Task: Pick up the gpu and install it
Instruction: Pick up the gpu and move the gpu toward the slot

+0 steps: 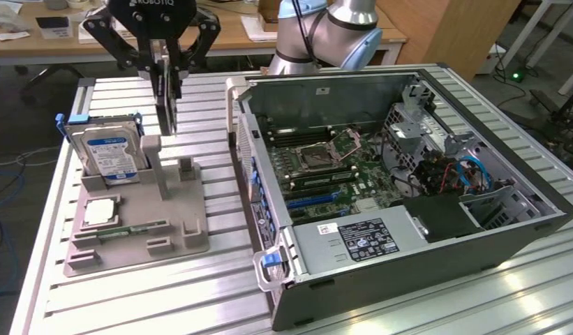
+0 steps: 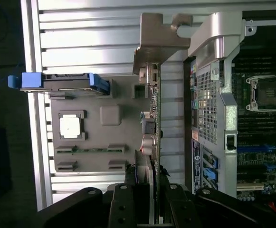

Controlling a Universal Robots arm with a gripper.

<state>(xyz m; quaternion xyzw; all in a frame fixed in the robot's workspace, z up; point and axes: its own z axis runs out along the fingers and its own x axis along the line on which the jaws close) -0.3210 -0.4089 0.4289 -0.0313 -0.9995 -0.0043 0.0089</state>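
The pincer [image 1: 165, 73] is closed flat on both faces of the gpu [image 1: 165, 115], which hangs on edge straight down from its fingers. In the exterior view the card is a thin dark strip. The wrist view, looking down along it from the pincer [image 2: 147, 199], gives the green board edge of the gpu [image 2: 154, 118] with its small parts and, at the end farthest from the pincer, the silver bracket [image 2: 159, 35].

Directly under the pincer lies the gray holder [image 1: 188, 237] [image 2: 99, 137]. The card's lower edge is close to the holder's upright posts; whether it is clear of them I cannot tell. On the holder, to one side of the pincer, the hard drive [image 1: 109, 153] [image 2: 57, 81] stands upright. Farther off lie a processor chip [image 1: 98, 211] [image 2: 71, 126] and a memory stick [image 1: 132, 229] [image 2: 88, 149].

On the pincer's other side a narrow strip of bare tabletop [image 1: 155, 293] [image 2: 90, 33] separates the holder from the computer case [image 1: 426, 244] [image 2: 214, 95]. The case's near wall runs just beside the card. It lies open upward, showing the motherboard [image 1: 333, 174] [image 2: 266, 123].
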